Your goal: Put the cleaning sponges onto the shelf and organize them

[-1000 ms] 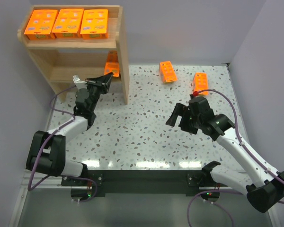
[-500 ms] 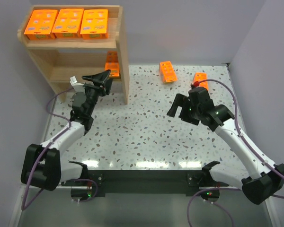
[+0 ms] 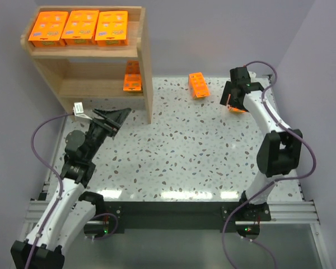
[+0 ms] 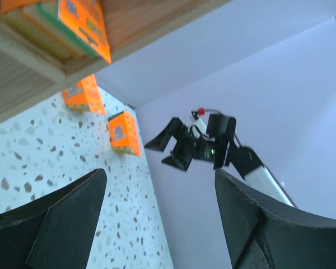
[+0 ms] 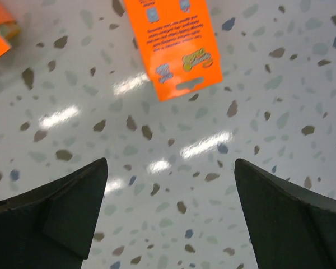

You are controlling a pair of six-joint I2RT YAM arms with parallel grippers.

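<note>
1. While the right gripper [image 3: 231,96] hung over the far right part of the table [image 3: 173,151], its fingers [image 5: 50,216] were spread wide, released, with nothing between them.
2. The nearest pack [image 5: 172,45] lay flat on the table just beyond the fingertips and roughly in line with the gap. From above, the gripper covered part of it.
3. The second pack [image 3: 199,85] lay apart on the table to that gripper's left. Only its corner entered the right wrist view.
4. The left gripper [image 3: 115,116] was likewise released and empty, its fingers [image 4: 61,218] wide apart. It pointed toward the shelf [image 3: 147,67], near the foot of the side panel but not touching it.
5. The lower-tier pack [image 3: 133,77] sat ahead of the left gripper and higher, close against the inside of that side panel.
6. The three packs [image 3: 80,27] lay side by side on the top tier, well beyond the left gripper.
</note>
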